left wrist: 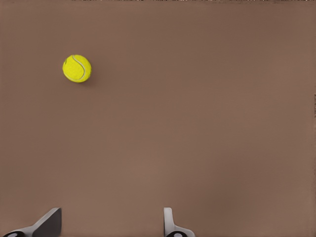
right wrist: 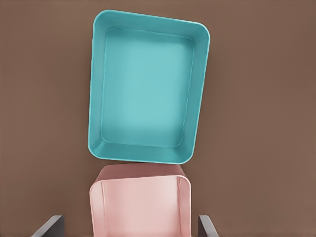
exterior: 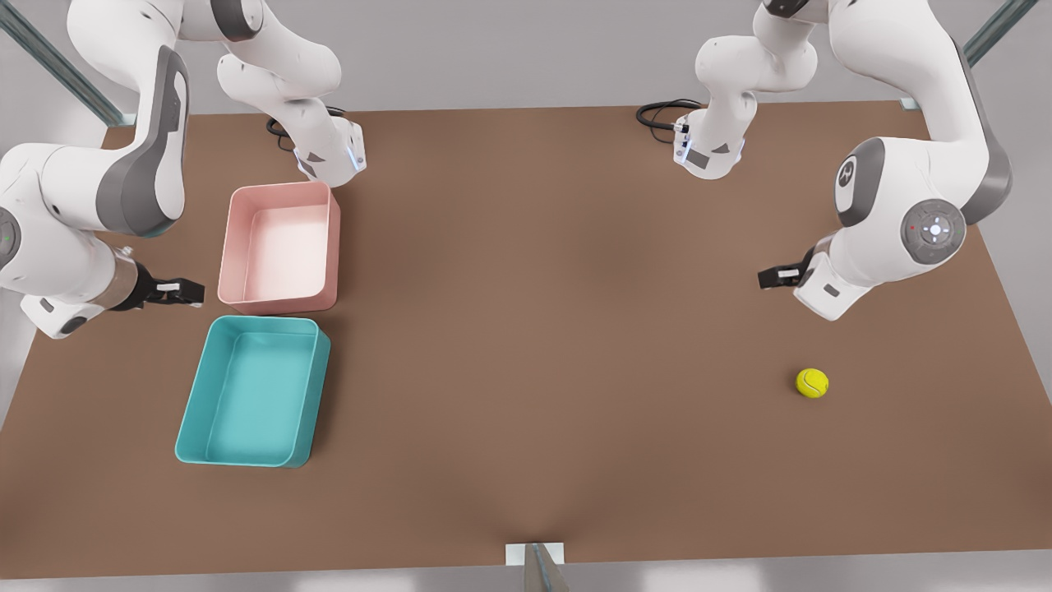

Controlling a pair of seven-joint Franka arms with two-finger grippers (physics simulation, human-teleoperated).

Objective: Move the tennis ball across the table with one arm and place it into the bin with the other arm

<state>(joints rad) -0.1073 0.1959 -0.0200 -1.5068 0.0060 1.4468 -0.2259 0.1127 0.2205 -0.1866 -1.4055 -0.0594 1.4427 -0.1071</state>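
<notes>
Your left gripper [exterior: 768,277], fingers spread and empty, has the tennis ball [exterior: 812,383] at five o'clock in the front view (right gripper [exterior: 193,292], also spread and empty, waits by the teal bin [exterior: 246,450]).

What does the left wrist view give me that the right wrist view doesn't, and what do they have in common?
Left wrist view: the tennis ball, lying free ahead of the open left pincer. Right wrist view: the teal bin with nothing in it, and the pink tub close beside it, below the open right pincer. Both share the bare brown table and a pair of spread fingertips holding nothing.
</notes>
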